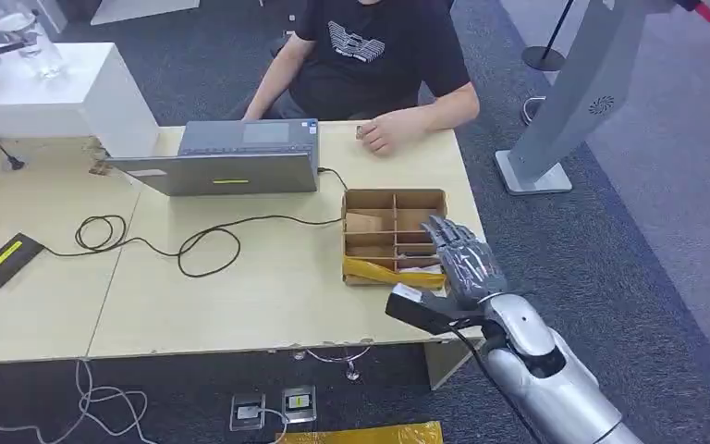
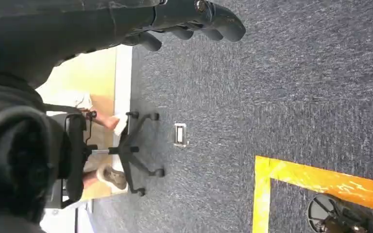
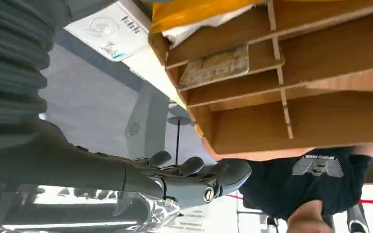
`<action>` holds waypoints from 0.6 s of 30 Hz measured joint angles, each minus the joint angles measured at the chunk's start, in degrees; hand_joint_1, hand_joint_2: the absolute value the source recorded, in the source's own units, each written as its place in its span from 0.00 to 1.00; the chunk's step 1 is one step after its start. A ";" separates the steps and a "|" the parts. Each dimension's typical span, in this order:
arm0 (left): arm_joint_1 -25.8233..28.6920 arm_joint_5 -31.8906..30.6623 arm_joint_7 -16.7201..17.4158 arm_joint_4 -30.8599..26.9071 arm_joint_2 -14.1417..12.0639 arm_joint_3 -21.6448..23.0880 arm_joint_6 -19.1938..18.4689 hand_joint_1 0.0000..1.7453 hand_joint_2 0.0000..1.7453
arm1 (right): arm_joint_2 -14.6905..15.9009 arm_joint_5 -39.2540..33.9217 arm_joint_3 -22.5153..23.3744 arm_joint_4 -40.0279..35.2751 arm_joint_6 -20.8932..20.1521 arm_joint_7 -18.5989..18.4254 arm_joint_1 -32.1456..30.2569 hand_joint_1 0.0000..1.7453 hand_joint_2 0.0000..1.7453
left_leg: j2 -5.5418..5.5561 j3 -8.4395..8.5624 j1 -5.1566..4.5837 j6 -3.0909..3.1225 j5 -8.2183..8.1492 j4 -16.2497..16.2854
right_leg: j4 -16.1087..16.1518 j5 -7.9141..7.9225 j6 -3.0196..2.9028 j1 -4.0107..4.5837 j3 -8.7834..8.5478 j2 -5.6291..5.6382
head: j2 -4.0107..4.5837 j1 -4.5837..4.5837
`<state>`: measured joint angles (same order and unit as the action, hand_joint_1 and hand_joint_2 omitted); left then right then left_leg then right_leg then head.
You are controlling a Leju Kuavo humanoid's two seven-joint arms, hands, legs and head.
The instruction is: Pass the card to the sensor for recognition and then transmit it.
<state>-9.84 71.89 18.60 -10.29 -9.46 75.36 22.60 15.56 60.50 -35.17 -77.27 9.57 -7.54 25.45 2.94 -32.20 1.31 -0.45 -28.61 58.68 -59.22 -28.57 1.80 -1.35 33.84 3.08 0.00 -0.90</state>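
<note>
A wooden divided box (image 1: 394, 199) stands near the table's right end. It holds a brownish card (image 1: 362, 223) in a left compartment and a yellow packet (image 1: 379, 271) along its near side. The right wrist view shows the box (image 3: 320, 121) close up, with a worn card (image 3: 214, 67) lying flat in one compartment. My right hand (image 1: 463, 259) hovers over the box's near right corner, fingers stretched and apart, holding nothing; its fingers (image 3: 189, 177) show bare. A black power adapter with a yellow label (image 1: 5, 257) lies at the table's far left. My left hand (image 2: 189, 22) hangs over carpet, holding nothing.
A person in a black shirt (image 1: 379, 55) sits across the table with a hand (image 1: 384, 135) resting on it. A grey laptop (image 1: 231, 162) and looped black cables (image 1: 148, 242) lie mid-table. A grey stand (image 1: 555, 120) rises to the right. An office chair (image 2: 126, 153) stands on the carpet.
</note>
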 joint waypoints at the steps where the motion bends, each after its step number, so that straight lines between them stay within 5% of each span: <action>1: 0.00 0.02 0.00 0.00 0.02 0.00 0.07 0.00 0.00 | -0.33 0.22 0.09 0.20 -0.11 0.02 -0.10 0.00 1.00 | -0.01 0.00 0.00 0.00 0.00 0.00 | 0.00 0.00 0.00 0.00 0.00 0.00 | 0.00 0.00; 18: 0.01 -0.07 0.22 0.00 0.02 0.00 0.26 0.00 0.00 | -3.37 2.47 0.24 2.10 1.31 0.48 -0.20 0.00 1.00 | 0.00 0.01 0.00 0.00 0.00 0.00 | -0.01 0.00 0.00 0.00 0.01 0.01 | 0.00 0.00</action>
<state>-9.83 71.82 18.82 -10.29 -9.44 75.36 22.86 12.20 62.97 -34.93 -75.17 10.89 -7.06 25.25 2.94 -32.19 1.31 -0.45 -28.61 58.68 -59.23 -28.57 1.80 -1.35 33.84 3.09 0.00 -0.90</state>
